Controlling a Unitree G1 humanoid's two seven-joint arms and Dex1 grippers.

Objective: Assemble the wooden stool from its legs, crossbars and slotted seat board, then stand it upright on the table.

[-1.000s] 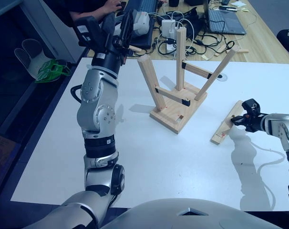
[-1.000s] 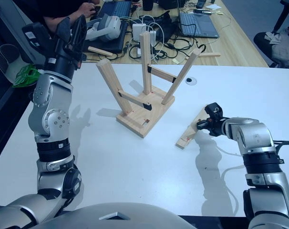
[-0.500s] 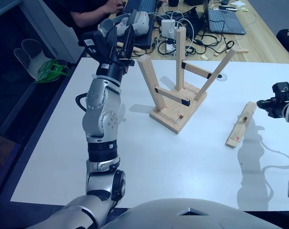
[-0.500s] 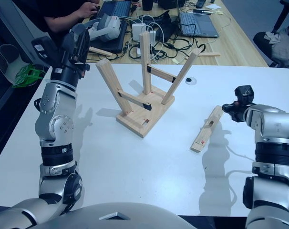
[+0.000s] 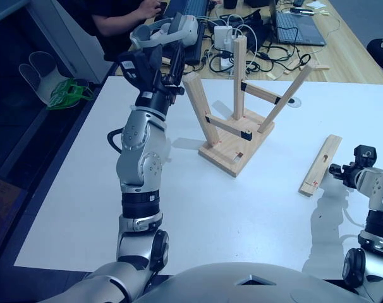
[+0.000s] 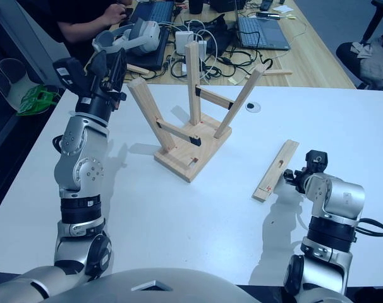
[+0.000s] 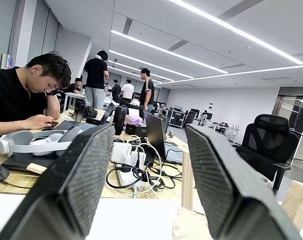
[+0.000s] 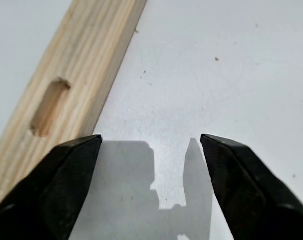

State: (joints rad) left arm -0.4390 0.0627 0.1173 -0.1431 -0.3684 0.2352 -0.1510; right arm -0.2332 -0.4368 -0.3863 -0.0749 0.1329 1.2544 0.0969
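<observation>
Stool (image 5: 234, 139), part-built: upside down on the tabletop (image 5: 179, 214), seat board flat, three legs up, two joined by a crossbar, the third with a crossbar free at its other end. Loose slotted leg (image 5: 320, 164): flat on the tabletop, right of the stool. Left pincer (image 5: 161, 63) spread, raised beside one upturned leg; right pincer (image 8: 150, 140) spread, low just beside the loose slotted leg.

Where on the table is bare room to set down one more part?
The widest free patch is the near half of the table, in front of the stool. A strip also lies between the stool and the loose leg. It is tight by the right gripper beside that leg, and where the left gripper is raised by the stool.
</observation>
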